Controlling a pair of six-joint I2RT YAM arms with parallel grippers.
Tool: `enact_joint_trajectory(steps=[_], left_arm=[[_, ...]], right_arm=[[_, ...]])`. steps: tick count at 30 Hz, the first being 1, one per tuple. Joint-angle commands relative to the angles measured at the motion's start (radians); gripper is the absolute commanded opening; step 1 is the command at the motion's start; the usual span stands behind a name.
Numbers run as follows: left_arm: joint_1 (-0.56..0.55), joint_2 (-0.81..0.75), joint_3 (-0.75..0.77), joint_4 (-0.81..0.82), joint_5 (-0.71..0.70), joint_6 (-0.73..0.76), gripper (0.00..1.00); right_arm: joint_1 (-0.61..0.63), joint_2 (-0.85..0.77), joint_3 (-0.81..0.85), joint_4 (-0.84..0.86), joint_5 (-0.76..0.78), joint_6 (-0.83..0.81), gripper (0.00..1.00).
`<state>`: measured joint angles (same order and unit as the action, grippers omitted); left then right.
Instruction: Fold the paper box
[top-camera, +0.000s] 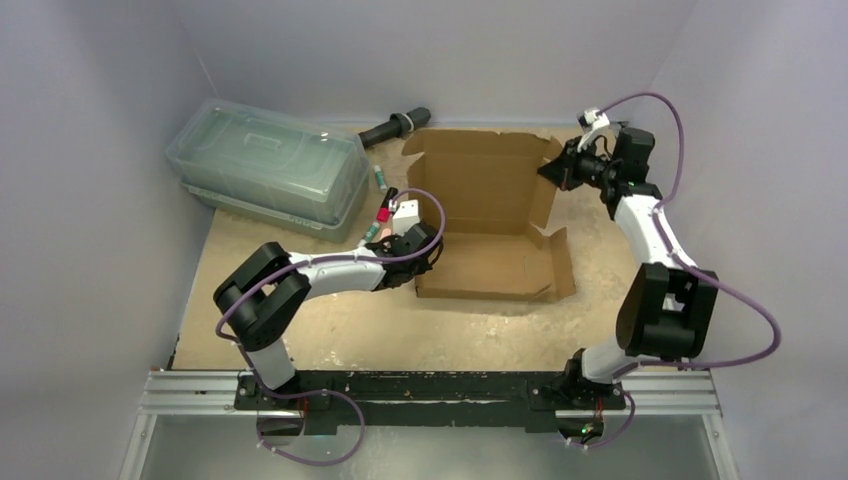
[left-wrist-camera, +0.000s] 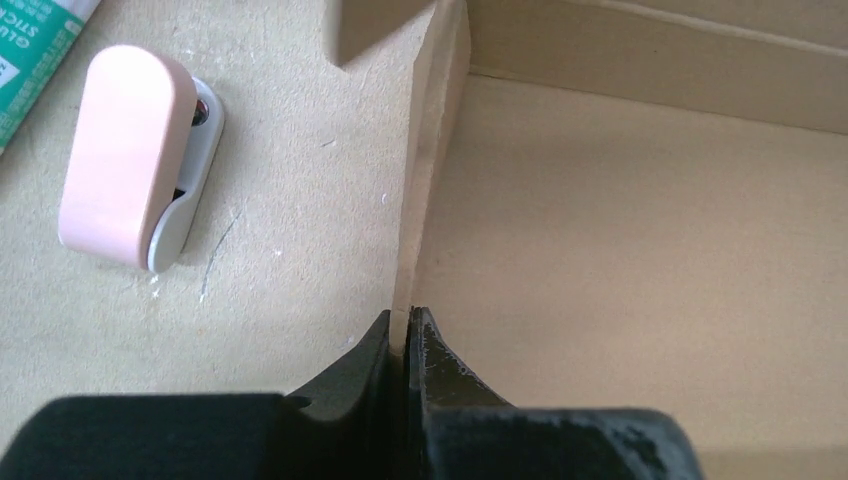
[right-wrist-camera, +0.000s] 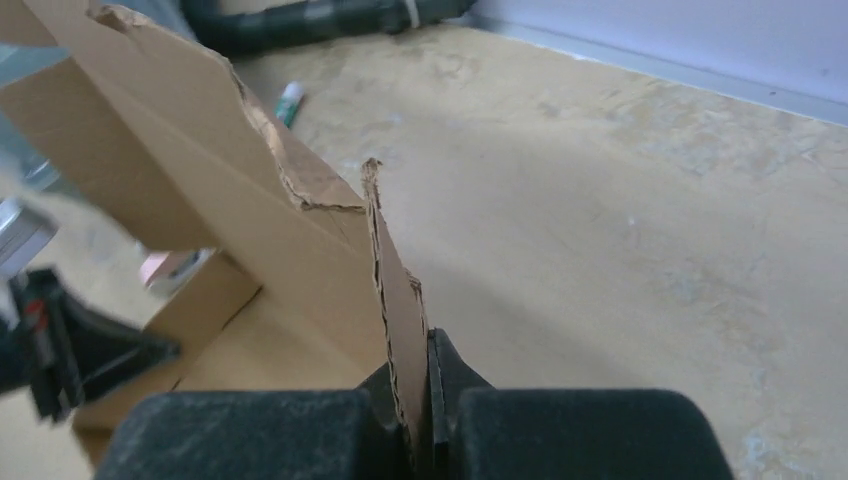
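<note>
A: L gripper (left-wrist-camera: 405, 335): jaws fully shut, pinching left wall (left-wrist-camera: 428, 190) of box (left-wrist-camera: 620, 260). R gripper (right-wrist-camera: 428, 352): shut on right flap (right-wrist-camera: 400, 300).
B: Box posn?
A: Mid-table (top-camera: 330, 335), lid (top-camera: 480, 165) raised at far side.
B: Risk?
A: Prob. tearing: flap edge is ragged; arms pulling apart could rip it or let the wall slip out.
</note>
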<state>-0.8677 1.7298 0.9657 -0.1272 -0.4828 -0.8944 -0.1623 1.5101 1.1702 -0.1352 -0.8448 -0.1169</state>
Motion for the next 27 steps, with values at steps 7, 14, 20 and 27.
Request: enact_joint_trajectory(steps=[7, 14, 20, 27], left_arm=[[-0.007, 0.062, 0.025, -0.065, 0.025, 0.007, 0.00], [-0.007, 0.066, -0.002, -0.047, 0.008, -0.082, 0.00], [-0.007, 0.070, -0.022, -0.026, -0.015, -0.146, 0.00], [-0.007, 0.058, -0.025, -0.027, -0.030, -0.161, 0.00]], right_arm=[[0.076, 0.140, 0.182, -0.046, 0.232, 0.071, 0.50], [-0.082, -0.110, 0.138, -0.299, 0.197, -0.142, 0.89], [-0.200, -0.113, -0.027, -0.461, 0.207, -0.307, 0.89], [-0.203, 0.065, -0.073, -0.438, 0.303, -0.353, 0.89]])
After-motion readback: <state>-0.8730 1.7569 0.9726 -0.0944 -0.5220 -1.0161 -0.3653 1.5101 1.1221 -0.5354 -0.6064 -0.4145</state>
